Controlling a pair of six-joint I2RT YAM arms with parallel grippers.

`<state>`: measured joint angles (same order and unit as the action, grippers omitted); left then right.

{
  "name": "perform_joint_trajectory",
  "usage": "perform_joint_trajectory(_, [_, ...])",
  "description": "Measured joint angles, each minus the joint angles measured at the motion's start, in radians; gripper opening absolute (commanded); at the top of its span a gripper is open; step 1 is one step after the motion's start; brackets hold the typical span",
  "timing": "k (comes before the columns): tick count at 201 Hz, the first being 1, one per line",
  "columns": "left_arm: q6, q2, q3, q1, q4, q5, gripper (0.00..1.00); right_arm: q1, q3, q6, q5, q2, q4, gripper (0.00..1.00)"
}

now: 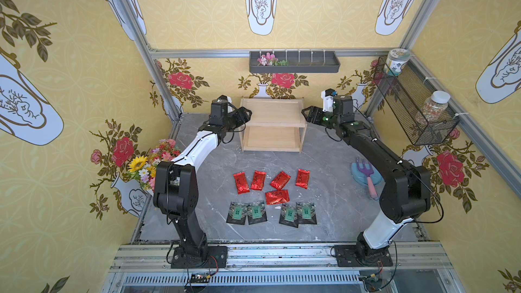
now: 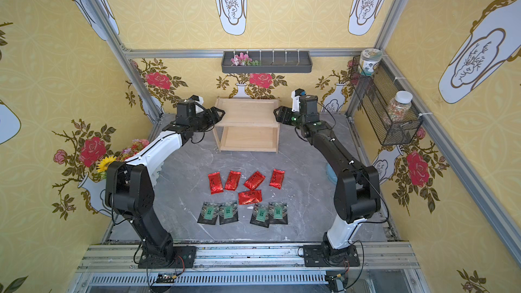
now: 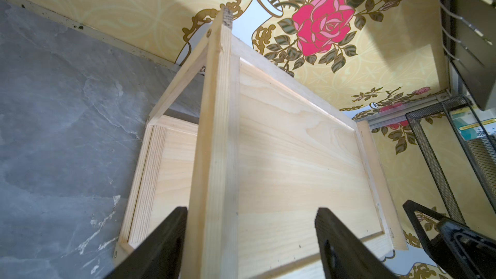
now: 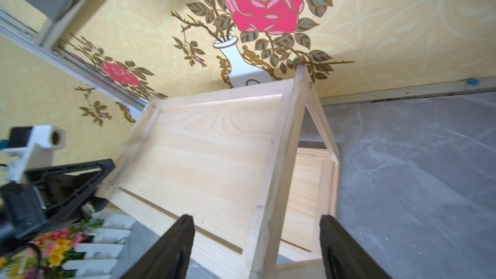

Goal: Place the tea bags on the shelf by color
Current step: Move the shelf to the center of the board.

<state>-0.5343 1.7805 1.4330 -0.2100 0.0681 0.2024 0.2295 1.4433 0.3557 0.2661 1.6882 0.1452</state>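
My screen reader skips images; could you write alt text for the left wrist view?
The left gripper is open, the side rail of the empty light-wood shelf showing between its black fingers. Grey marbled table lies beside the shelf, rose wallpaper behind it.

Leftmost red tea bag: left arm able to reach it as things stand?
Probably yes. The left gripper is open and empty at the left end of the shelf. The leftmost red tea bag lies flat on bare table, with nothing over it or between them.

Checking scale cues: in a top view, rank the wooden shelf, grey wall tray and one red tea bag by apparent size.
Largest to smallest: wooden shelf, grey wall tray, red tea bag. Tray wider but slimmer.
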Motion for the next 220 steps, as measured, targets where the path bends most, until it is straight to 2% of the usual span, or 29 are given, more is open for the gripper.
perform_joint_trajectory(39, [0.0, -0.011, -0.037, 0.0, -0.021, 0.022, 0.78, 0.079, -0.064, -0.157, -0.097, -0.021, 0.089, 0.67])
perform_joint_trajectory(68, [-0.02, 0.025, -0.024, 0.0, -0.022, 0.047, 0.77, 0.076, -0.023, -0.203, -0.142, 0.042, 0.107, 0.63])
perform_joint_trajectory(104, [-0.042, 0.063, 0.025, 0.0, -0.021, 0.063, 0.76, 0.075, 0.036, -0.214, -0.137, 0.102, 0.116, 0.61])
perform_joint_trajectory(163, [-0.039, 0.095, 0.074, 0.0, -0.014, 0.05, 0.77, 0.071, 0.063, -0.203, -0.119, 0.129, 0.11, 0.65])
perform_joint_trajectory(220, [-0.01, 0.035, 0.048, 0.004, 0.019, -0.028, 0.81, 0.046, -0.04, -0.151, -0.114, 0.077, 0.085, 0.73])
